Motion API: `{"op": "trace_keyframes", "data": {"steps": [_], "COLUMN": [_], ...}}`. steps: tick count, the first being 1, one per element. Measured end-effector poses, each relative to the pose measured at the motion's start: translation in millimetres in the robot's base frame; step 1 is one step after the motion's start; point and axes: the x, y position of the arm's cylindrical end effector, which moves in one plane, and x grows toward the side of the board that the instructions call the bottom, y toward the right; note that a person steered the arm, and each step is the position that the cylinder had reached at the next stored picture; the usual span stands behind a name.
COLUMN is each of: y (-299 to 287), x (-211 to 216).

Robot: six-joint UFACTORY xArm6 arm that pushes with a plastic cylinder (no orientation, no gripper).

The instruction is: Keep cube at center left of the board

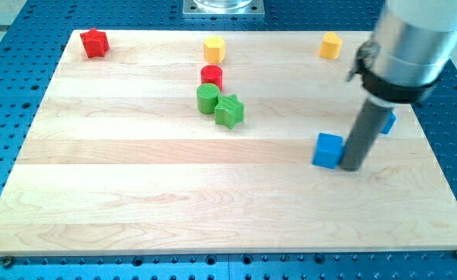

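A blue cube (328, 150) lies right of the board's middle. My tip (351, 167) rests on the board just to the cube's right, touching or nearly touching its right side. The dark rod rises from there to the grey arm at the view's top right. A second blue block (388, 122) shows partly behind the rod, its shape hidden.
A red star-shaped block (95, 43) lies at the top left corner. A yellow cylinder (214, 50) and a yellow block (330, 45) lie near the top edge. A red cylinder (211, 76), green cylinder (207, 99) and green star (229, 110) cluster above centre.
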Motion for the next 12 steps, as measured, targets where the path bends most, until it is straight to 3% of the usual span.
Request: {"op": "trace_keyframes", "data": {"steps": [1,4,6,7,8,9,10,12], "y": [-125,-134,-229,-231,-181,-164,-242,-293], "x": [-44,-93,-84,-84,-62,-91,-91,-46]}}
